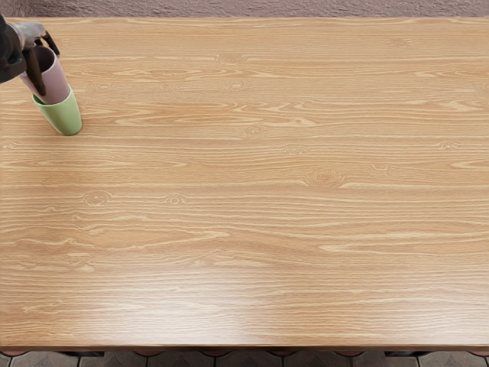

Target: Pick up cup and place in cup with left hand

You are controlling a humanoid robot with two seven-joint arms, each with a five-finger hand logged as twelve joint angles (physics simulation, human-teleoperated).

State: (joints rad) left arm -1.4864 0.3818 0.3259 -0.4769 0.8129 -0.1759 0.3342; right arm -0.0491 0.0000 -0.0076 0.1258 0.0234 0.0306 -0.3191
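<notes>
Tapering smoothly to its base, the mauve cup (55, 84) sits with its lower end inside the mouth of the pale green cup (63, 118), both walls plain and slightly glossy. The left hand (17, 50), black and metallic grey, is closed around the mauve one near its rim; one dark finger (36, 75) runs down the outside while another bends by the far edge. I count two cups, stacked, and one hand, over toward the tabletop's far left corner from where I stand. The green cup rests on the table (267, 168), a tan wood surface with wavy grain, a few knots and a pale sheen along the near side. Beyond it rises a rough greyish-mauve wall (267, 8); below the near edge shows grey tiled floor (160, 358).
</notes>
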